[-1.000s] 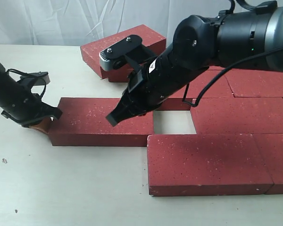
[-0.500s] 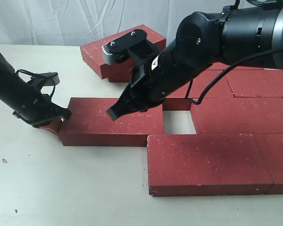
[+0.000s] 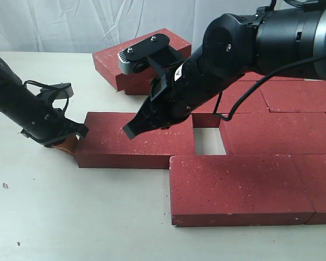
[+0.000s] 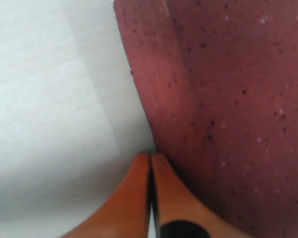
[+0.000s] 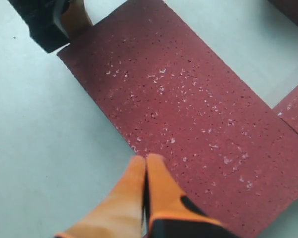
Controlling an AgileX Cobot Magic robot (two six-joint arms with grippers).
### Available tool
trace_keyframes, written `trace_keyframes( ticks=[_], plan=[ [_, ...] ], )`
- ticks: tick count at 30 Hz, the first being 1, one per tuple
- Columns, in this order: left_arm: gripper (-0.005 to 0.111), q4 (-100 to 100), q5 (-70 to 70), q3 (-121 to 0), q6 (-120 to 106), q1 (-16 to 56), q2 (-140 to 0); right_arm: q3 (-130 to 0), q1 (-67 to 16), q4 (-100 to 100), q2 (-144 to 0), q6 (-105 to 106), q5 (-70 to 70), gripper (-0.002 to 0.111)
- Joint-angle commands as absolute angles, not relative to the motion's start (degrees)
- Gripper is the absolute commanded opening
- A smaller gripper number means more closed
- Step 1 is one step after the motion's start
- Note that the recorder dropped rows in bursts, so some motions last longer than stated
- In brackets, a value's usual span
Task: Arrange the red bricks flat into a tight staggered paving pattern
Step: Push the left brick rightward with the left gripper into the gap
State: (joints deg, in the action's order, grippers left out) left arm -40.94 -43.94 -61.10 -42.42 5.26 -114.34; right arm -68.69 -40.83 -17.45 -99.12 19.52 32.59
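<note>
Directly against the left pincer (image 3: 69, 145) lies one red brick (image 3: 136, 140).

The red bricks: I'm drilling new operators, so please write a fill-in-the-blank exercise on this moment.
The left gripper, jaws ___, touches the loose brick's end.
The right gripper, also shut, holds ___.
Between that brick and its neighbour in the row shows bare ___.
Missing: shut; nothing; table.

dark-red, white-specked rectangular paving bricks (image 3: 250, 185) lie flat on the table (image 3: 70, 217), most packed in staggered rows at right. one brick (image 3: 136, 138) sits left, a small gap from its row; another brick (image 3: 133, 54) lies askew behind.
</note>
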Motion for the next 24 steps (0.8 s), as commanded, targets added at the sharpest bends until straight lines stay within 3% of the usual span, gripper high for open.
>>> trace_keyframes(
  ticks=[1, 24],
  plan=[
    [0.000, -43.2, -43.5, -60.9, -42.6, 7.0, -114.7, -69.0, -40.5, -17.0, -98.6, 19.4, 32.0, -0.001],
    [0.000, -48.0, -37.5, -60.9, -42.6, 17.0, -114.7, -69.0, -40.5, -17.4, -98.6, 19.3, 32.5, -0.001]
  ],
)
